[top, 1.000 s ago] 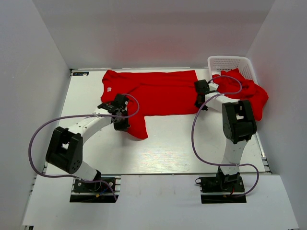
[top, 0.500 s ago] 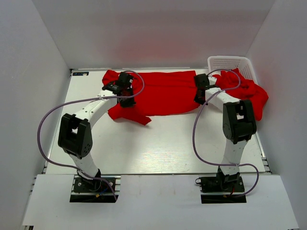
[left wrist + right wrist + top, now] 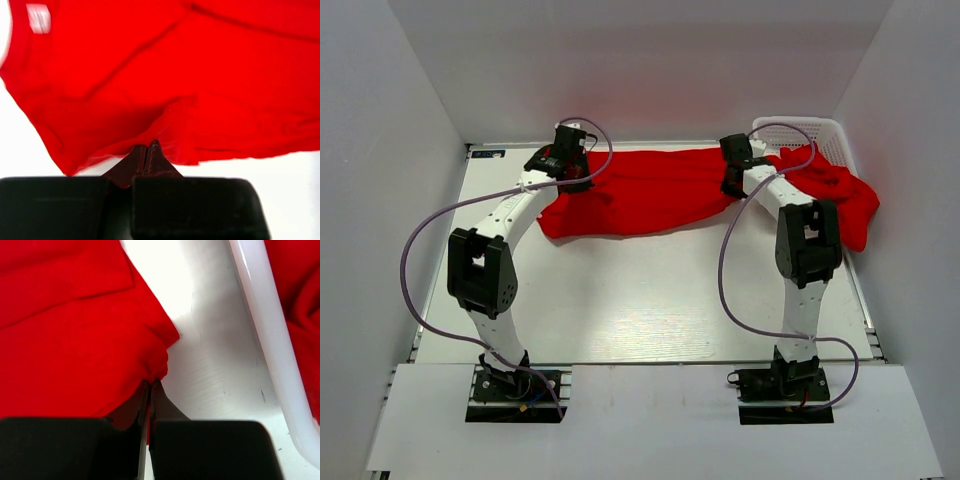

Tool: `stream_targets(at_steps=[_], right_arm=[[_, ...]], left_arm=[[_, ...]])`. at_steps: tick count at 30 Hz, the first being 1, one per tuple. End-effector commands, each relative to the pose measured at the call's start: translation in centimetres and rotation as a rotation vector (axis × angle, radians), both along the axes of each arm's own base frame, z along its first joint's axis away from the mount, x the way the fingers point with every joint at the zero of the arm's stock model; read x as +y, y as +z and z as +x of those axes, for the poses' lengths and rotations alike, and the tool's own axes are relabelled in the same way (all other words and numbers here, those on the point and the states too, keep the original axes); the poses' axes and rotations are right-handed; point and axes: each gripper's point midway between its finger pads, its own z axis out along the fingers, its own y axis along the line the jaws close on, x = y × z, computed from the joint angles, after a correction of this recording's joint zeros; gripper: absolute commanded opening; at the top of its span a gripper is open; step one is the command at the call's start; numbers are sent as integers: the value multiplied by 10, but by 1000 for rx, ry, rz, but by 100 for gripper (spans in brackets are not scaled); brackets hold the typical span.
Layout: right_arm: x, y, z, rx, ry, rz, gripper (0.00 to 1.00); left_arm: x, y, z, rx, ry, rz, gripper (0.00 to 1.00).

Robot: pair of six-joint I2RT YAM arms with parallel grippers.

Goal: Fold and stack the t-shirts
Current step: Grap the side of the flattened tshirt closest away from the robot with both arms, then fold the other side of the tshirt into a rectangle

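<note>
A bright red t-shirt (image 3: 645,192) lies folded lengthwise along the far part of the table. My left gripper (image 3: 570,178) is shut on its cloth (image 3: 165,125) near the left end, short of the shirt's far edge. At the shirt's right end, my right gripper (image 3: 732,182) is shut on a pinched fold of the cloth (image 3: 100,355). A white label (image 3: 39,17) shows at the collar in the left wrist view. More red t-shirts (image 3: 840,195) spill out of the white basket (image 3: 800,130) at the far right.
The white lattice basket stands in the far right corner, its rim (image 3: 260,315) close beside my right gripper. White walls (image 3: 390,120) enclose the table (image 3: 650,300) on three sides. Purple cables (image 3: 420,250) loop from both arms.
My left gripper is carrying the shirt's near edge away from me toward the far edge, folding the shirt over. The right gripper has moved a little farther back with its corner.
</note>
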Motion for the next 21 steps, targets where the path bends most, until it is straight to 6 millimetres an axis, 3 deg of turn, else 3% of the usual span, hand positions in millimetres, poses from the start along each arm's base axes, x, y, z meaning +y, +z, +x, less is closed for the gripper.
stream_targets(at_steps=[1,3,7,8,10,12,15,16,21], right_arm=[[-9,16,15,-31,-15,-45,0],[-7,26,23,-54,-13,-50,0],[-9,27,34,-62,-6,-72,0],[-10,31,38,-72,-5,-74,0],[-9,32,44,-80,2,-79,0],[-8,46,54,-116,6,-79,0],[-7,39,62,-110,20,-84,0],[-8,44,67,-124,19,-84,0],[-4,38,81,-141,30,-80,0]], left_arm=[[7,42,29,-171,-20,48,0],[10,51,40,-224,-33,62,0],[14,66,54,-288,-54,88,0],[15,58,59,-276,-65,120,0],[19,61,68,-287,-61,127,0],[16,60,79,-297,-73,141,0],[25,61,93,-312,-59,152,0],[24,52,97,-302,-70,167,0],[31,56,118,-334,-70,181,0]])
